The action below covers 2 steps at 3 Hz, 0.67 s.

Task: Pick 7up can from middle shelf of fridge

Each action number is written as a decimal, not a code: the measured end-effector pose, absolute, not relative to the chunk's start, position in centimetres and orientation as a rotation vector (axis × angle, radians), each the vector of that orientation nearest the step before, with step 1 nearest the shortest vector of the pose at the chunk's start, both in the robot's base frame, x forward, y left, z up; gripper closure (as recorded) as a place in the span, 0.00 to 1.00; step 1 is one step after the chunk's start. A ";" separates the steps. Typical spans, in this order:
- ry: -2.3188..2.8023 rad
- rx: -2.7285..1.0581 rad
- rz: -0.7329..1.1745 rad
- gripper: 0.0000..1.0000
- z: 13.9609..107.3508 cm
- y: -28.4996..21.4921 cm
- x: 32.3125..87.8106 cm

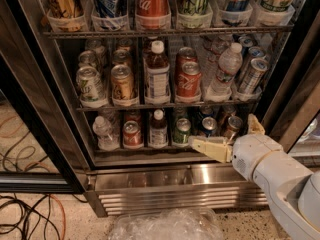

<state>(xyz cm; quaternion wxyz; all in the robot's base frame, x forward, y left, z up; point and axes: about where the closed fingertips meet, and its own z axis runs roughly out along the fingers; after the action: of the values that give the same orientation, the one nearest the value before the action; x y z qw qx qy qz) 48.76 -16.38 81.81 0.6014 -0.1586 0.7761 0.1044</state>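
Not a home: more like a shop or lab break area. Evidence: big glass-door fridge (65, 109), wire racks (165, 105) stocked with rows of cans (122, 82) and bottles (157, 76), steel louvred base (175, 199). Loose cables (30, 214) on the speckled floor (75, 219) left of the fridge. Crumpled plastic (165, 226) in front of the fridge. Robot gripper (223, 132) low at the fridge's right side, fingers apart.

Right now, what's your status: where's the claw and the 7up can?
Gripper open, low right, in front of the bottom shelf. 7up can upright at middle shelf left front, untouched. Gold-brown can stands close on its right.
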 end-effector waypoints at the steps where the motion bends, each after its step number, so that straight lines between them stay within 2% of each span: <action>1: 1.798 -0.368 0.242 0.00 81.8 -16.4 48.8; 2: 1.755 -0.409 0.262 0.00 81.9 -14.6 49.1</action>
<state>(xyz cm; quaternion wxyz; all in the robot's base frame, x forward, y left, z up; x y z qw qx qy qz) 49.11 -14.65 81.94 0.6133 -0.1775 0.7612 0.1138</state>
